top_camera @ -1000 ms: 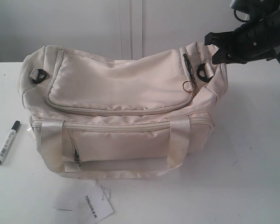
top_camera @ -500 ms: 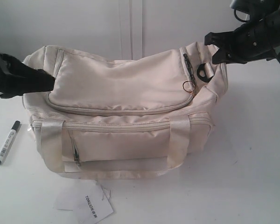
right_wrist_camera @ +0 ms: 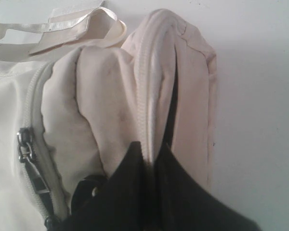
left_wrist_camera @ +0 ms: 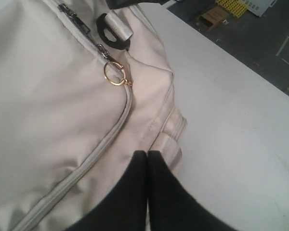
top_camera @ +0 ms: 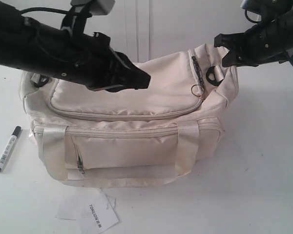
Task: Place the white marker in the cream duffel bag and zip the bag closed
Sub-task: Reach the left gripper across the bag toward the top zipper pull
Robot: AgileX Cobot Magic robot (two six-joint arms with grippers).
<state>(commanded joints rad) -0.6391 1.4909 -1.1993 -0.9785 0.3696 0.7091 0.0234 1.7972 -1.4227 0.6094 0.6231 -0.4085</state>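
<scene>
The cream duffel bag (top_camera: 151,102) sits mid-table, its curved top zip closed along the front. The zip's gold pull ring (top_camera: 198,90) hangs at the bag's right end. On the table left of the bag lies the white marker (top_camera: 7,148), black cap pointing away, untouched. My left gripper (top_camera: 145,80) is shut and empty, reaching over the bag's top flap; in the left wrist view it (left_wrist_camera: 148,155) hovers above the bag (left_wrist_camera: 48,106), short of the ring (left_wrist_camera: 114,74). My right gripper (top_camera: 222,50) is shut, pinching a fold of the bag's right end (right_wrist_camera: 154,150).
A white paper tag (top_camera: 95,214) with printed text lies by the table's front edge. Black strap rings (top_camera: 214,75) sit at the bag's ends. The white table (top_camera: 263,146) spreads to the right of the bag. A pale wall stands behind.
My left arm came in from the left and swept across the bag's top toward the right end. The right gripper, the bag and the marker have not moved.
</scene>
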